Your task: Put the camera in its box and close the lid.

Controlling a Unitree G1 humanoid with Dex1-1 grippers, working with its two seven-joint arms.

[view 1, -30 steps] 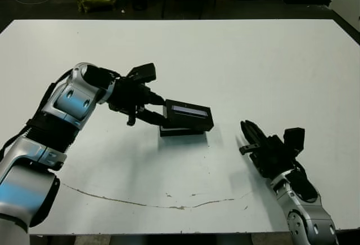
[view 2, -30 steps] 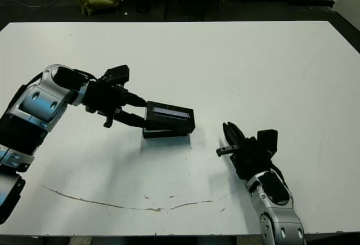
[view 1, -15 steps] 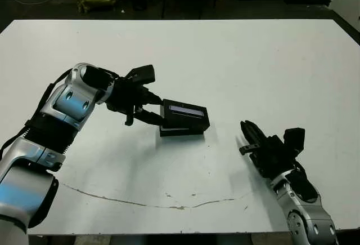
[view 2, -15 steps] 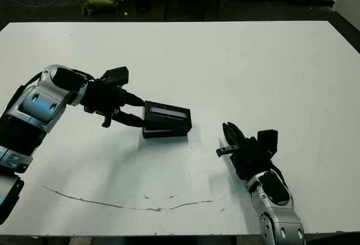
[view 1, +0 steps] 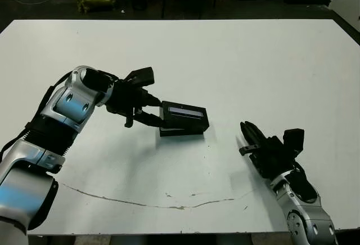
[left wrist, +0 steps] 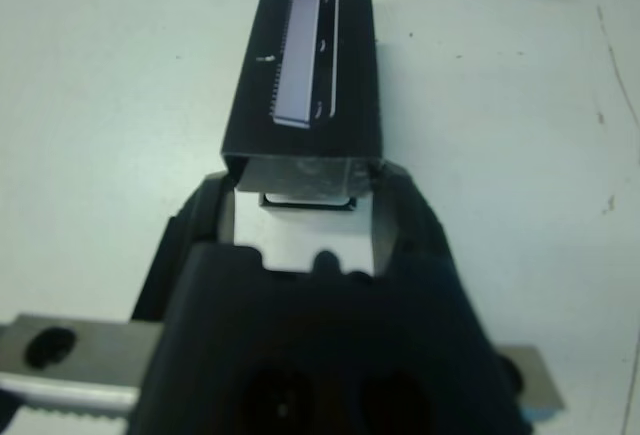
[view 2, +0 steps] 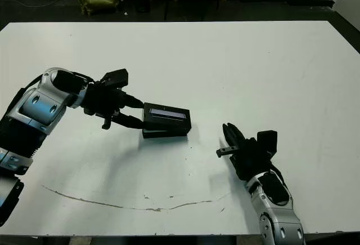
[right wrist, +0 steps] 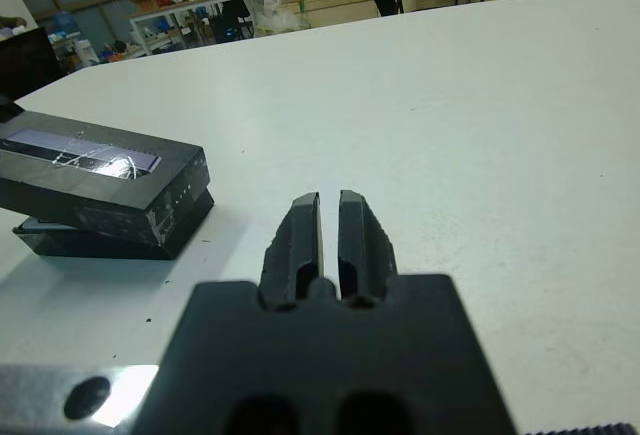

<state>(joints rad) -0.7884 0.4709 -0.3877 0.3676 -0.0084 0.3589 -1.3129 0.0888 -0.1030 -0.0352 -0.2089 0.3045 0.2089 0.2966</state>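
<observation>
Black cardboard lid: the flat black rectangular lid with a glossy grey-blue strip (view 1: 185, 115) sits on top of the box, tilted, its near end raised and not yet seated.
Box: the shallow black tray with white lining (right wrist: 95, 238) rests on the white tabletop (view 1: 253, 70), mostly covered by the lid.
Camera: I cannot see it; it is probably inside the box, but that is only my judgement.
Left end effector (left wrist: 300, 210): its two black fingers are closed on the short end of the lid, one on each side wall.
Right end effector (right wrist: 328, 230): fingers together, holding nothing, well apart from the box.
Handling: the lid looks light, stiff and thin-walled, with a smooth top that may slip; holding the side walls seems best, with gentle pressure, because the box below could slide.
</observation>
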